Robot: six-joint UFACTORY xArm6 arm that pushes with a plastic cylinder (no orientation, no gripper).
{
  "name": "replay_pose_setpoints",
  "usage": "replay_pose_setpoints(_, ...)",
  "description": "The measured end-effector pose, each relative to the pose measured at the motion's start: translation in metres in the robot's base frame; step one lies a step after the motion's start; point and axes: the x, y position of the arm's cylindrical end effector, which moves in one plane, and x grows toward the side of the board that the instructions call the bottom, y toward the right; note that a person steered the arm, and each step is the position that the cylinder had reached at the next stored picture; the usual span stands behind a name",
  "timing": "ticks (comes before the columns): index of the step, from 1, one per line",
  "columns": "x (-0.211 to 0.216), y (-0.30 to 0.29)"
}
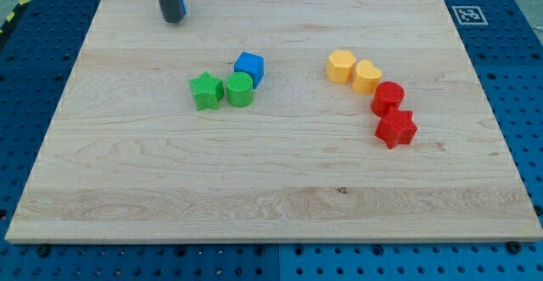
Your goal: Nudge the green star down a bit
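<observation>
Just right of the green star (206, 91), apparently touching: green cylinder (240, 88). Up-right of the star: blue cube (249, 67). Far right: yellow blocks (341, 65), red blocks (395, 128). Up-left, well apart: my tip (172, 19).

Lab: blue pegboard bench (51, 9), fiducial tag (467, 14)

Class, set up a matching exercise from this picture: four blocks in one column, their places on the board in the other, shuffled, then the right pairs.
1. green star
2. blue cube
3. red star
4. yellow block

A. lowest in the right-hand row
B. top of the right-hand row
C. left end of the left cluster
D. just above the green cylinder

Pairs: 1-C, 2-D, 3-A, 4-B
</observation>
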Motion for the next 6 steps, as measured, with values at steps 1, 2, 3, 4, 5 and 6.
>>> replay_pose_setpoints(1,0.000,0.000)
replay_pose_setpoints(2,0.002,0.000)
replay_pose_setpoints(3,0.029,0.006)
replay_pose_setpoints(4,0.088,0.021)
replay_pose_setpoints(5,0.143,0.038)
replay_pose_setpoints(6,0.158,0.041)
